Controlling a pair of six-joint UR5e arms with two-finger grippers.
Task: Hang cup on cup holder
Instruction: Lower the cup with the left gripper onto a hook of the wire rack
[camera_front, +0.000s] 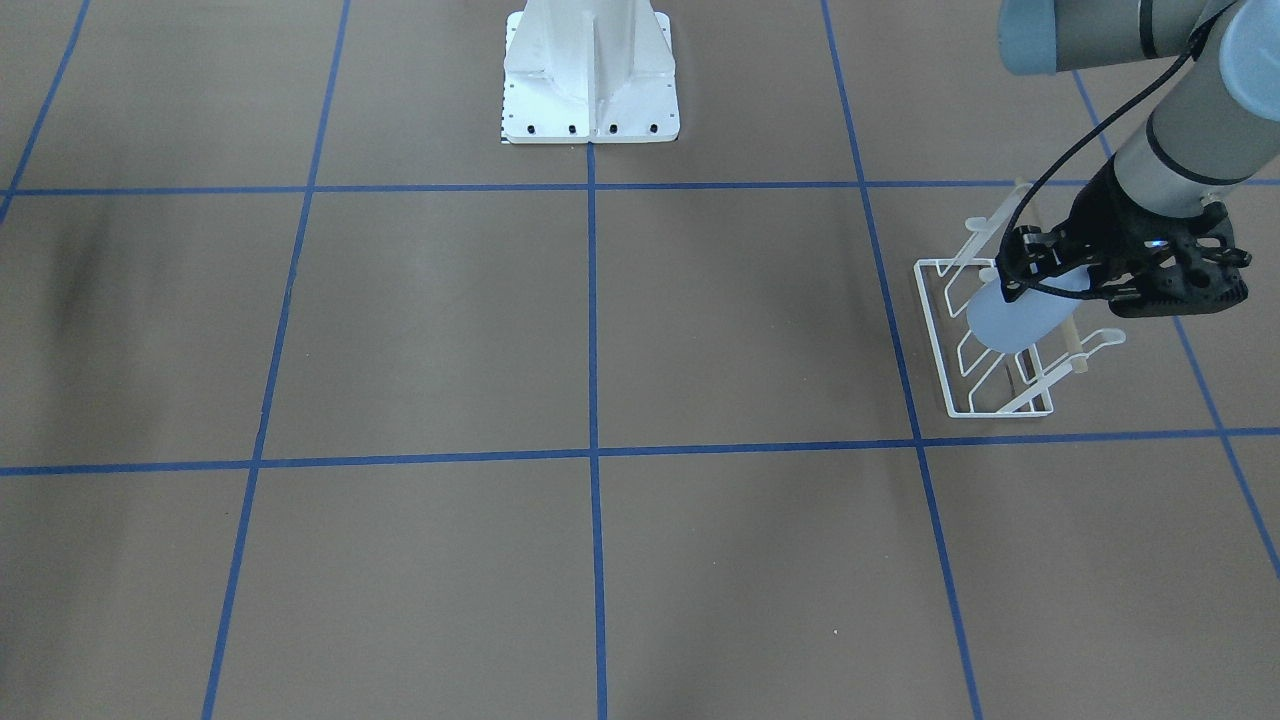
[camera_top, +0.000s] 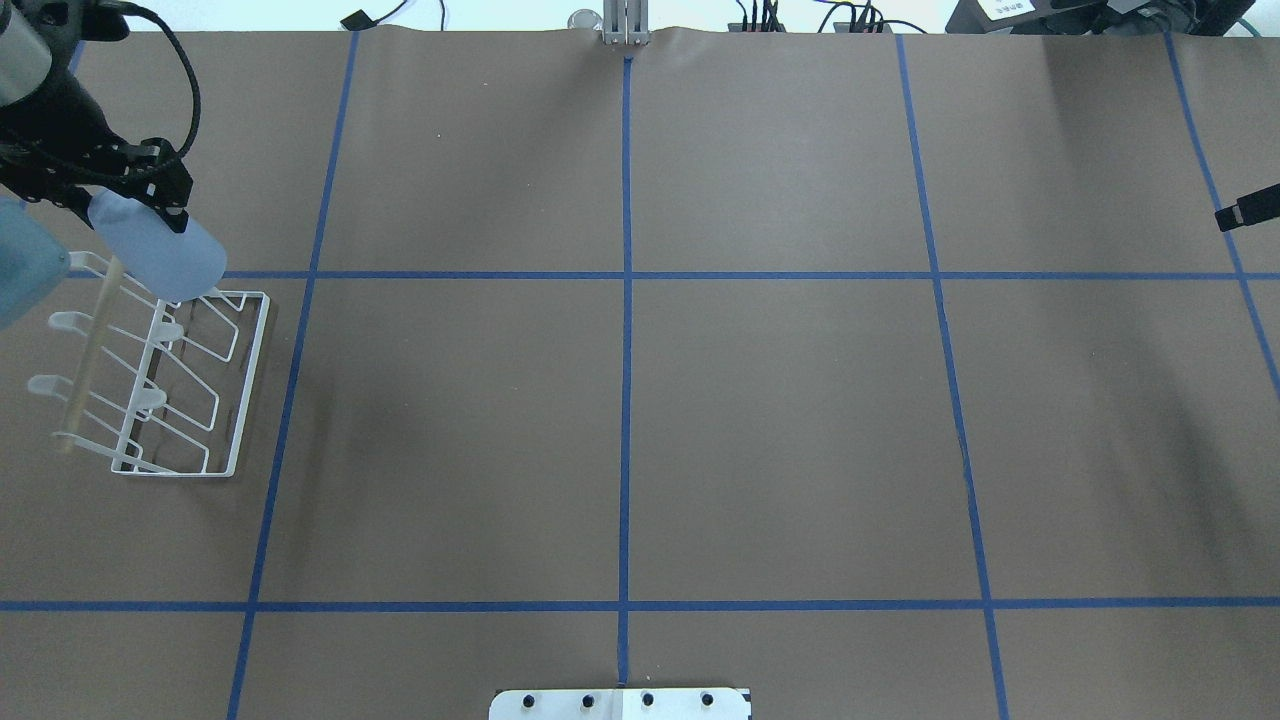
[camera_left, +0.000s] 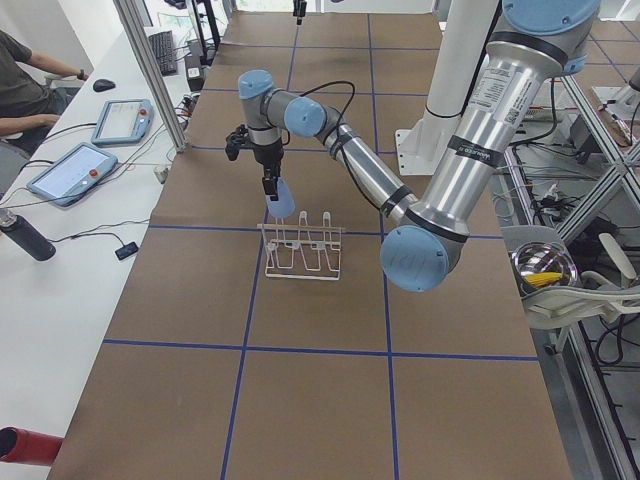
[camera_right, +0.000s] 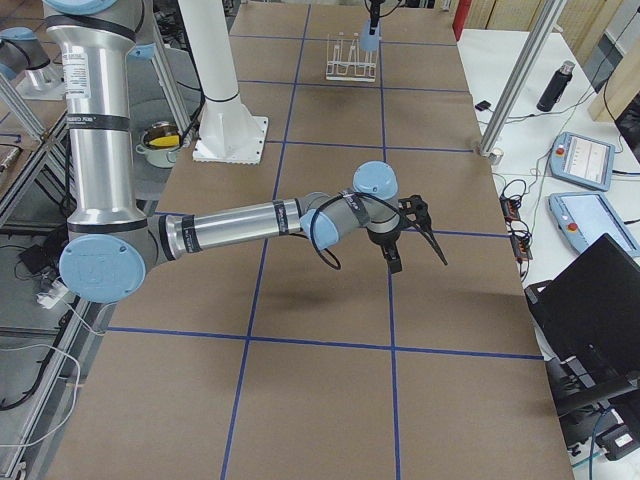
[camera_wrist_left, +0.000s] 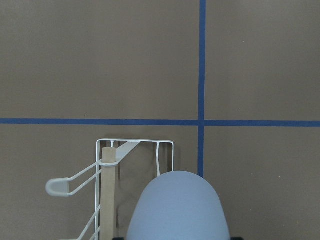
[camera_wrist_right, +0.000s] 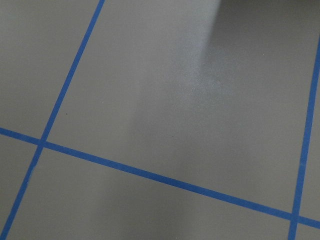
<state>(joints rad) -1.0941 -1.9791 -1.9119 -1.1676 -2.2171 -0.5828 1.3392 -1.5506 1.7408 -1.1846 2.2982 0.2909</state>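
Left gripper (camera_front: 1070, 285) pinched tilted cup (camera_front: 1010, 320) over cup holder's (camera_wrist_left: 107, 195) end. Right gripper (camera_right: 415, 255): state unreadable.

Bright, even, diffuse light. Soft broad shadows smear across brown worktop (camera_top: 780, 400). Right wrist view: pale sheen patch, slightly hazy. Exterior views sharp.

Robotics lab / test cell, not a home. Told by: grey-and-blue robot arms (camera_left: 480, 120); white bolted pedestal (camera_front: 590, 70); table w/ brown cover (camera_top: 780, 400), marked in blue tape grid (camera_top: 625, 400); alu. frame posts (camera_left: 150, 70); white side bench (camera_left: 60, 300) w/ teach pendants (camera_left: 72, 170), laptop (camera_right: 590, 300), cables (camera_left: 80, 240); operator (camera_left: 25, 85) seated at bench.
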